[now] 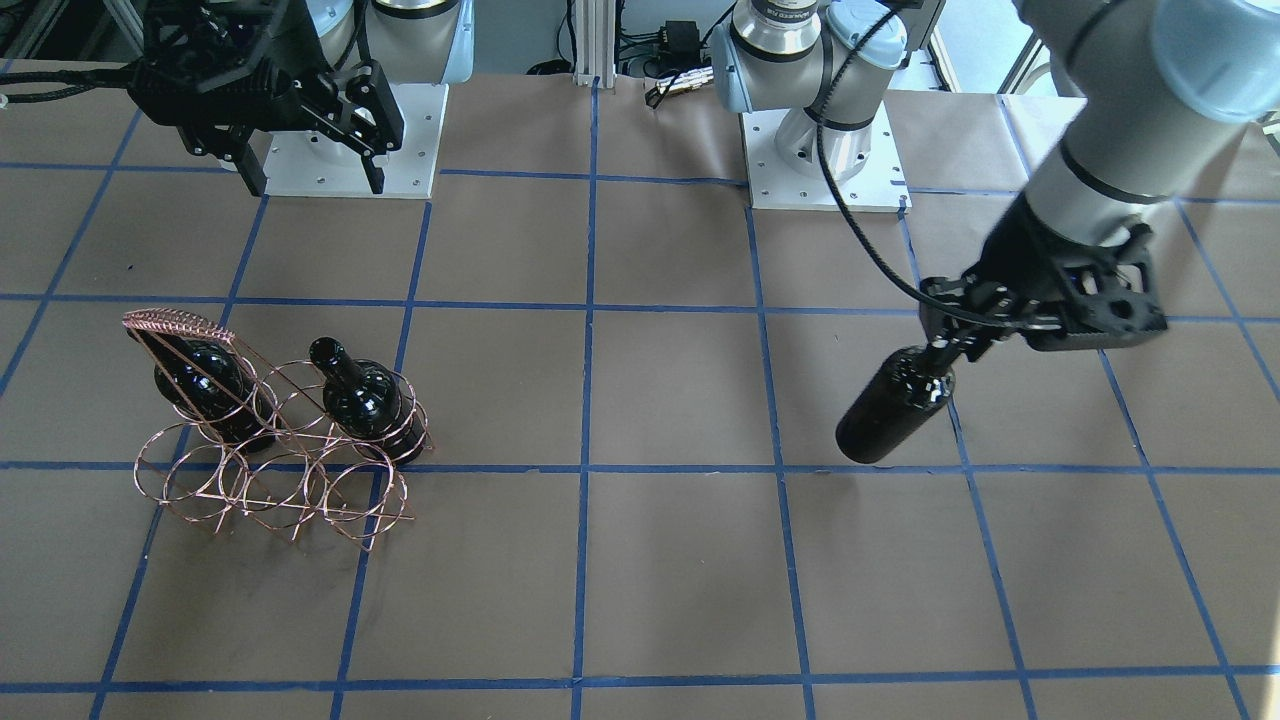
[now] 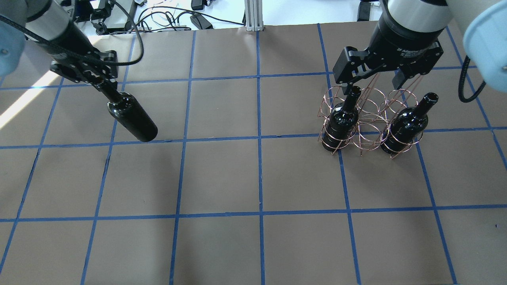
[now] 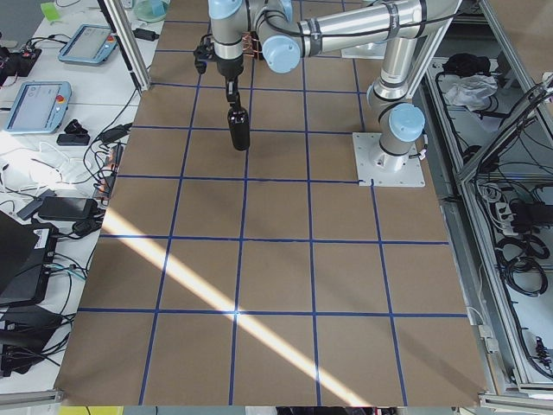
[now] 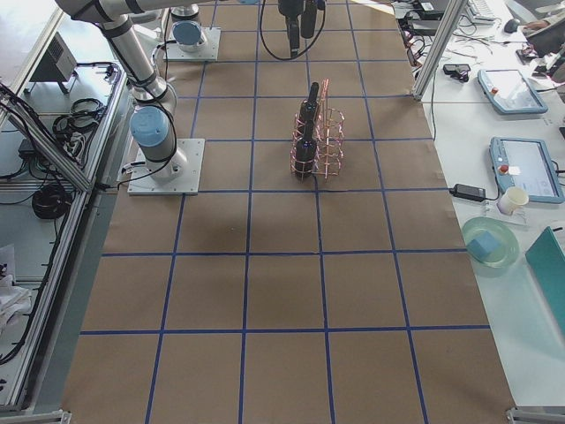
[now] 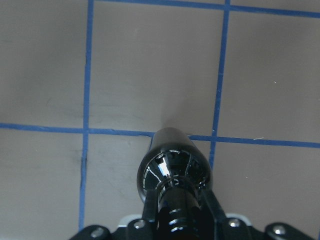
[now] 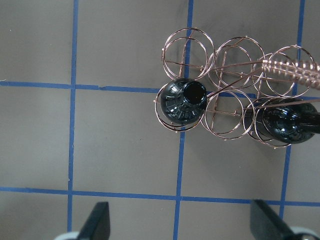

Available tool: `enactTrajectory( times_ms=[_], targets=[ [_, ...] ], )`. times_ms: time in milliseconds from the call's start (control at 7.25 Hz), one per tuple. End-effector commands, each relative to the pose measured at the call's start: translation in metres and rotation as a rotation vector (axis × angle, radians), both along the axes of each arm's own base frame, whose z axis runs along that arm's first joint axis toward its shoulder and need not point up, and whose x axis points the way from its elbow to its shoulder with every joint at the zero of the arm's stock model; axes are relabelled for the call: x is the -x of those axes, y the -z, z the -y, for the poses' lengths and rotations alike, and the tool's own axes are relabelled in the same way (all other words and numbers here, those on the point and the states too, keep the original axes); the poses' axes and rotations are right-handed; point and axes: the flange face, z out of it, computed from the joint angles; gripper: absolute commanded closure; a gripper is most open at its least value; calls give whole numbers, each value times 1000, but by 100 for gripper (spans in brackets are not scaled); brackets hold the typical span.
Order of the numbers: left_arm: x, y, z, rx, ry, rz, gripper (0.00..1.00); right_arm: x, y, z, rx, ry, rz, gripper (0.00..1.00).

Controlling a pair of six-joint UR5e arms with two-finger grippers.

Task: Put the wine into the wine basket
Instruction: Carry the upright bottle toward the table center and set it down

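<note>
My left gripper [image 2: 103, 81] is shut on the neck of a glossy black wine bottle [image 2: 132, 116], which hangs neck-up over the table's left side. It also shows in the front view [image 1: 895, 415] and the left wrist view [image 5: 172, 167]. The copper wire wine basket [image 2: 368, 118] stands on the right side. Two more black bottles [image 2: 340, 122] [image 2: 406, 124] stand in its outer rings, and the middle ring is empty. My right gripper [image 2: 372, 85] is open and empty, high above the basket [image 6: 235, 100].
Both arm bases [image 1: 350, 140] [image 1: 825, 150] are bolted at the table's robot side. Brown paper with blue tape lines [image 2: 259, 138] covers the table. Cables [image 2: 166, 16] lie past the far edge. Tablets and a cup sit on a side bench [image 4: 516, 168].
</note>
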Motion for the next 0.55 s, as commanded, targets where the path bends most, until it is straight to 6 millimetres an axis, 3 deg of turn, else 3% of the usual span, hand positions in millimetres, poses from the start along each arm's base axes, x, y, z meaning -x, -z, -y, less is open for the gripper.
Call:
enactTrajectory(
  times_ms=[0, 138, 414],
  targets=[
    [117, 13, -50, -8, -93, 76, 100, 0, 0, 0, 0, 1, 0, 0],
    [149, 19, -64, -10, -122, 72, 100, 0, 0, 0, 0, 1, 0, 0],
    [164, 26, -73, -21, -116, 64, 100, 0, 0, 0, 0, -1, 0, 0]
  ],
)
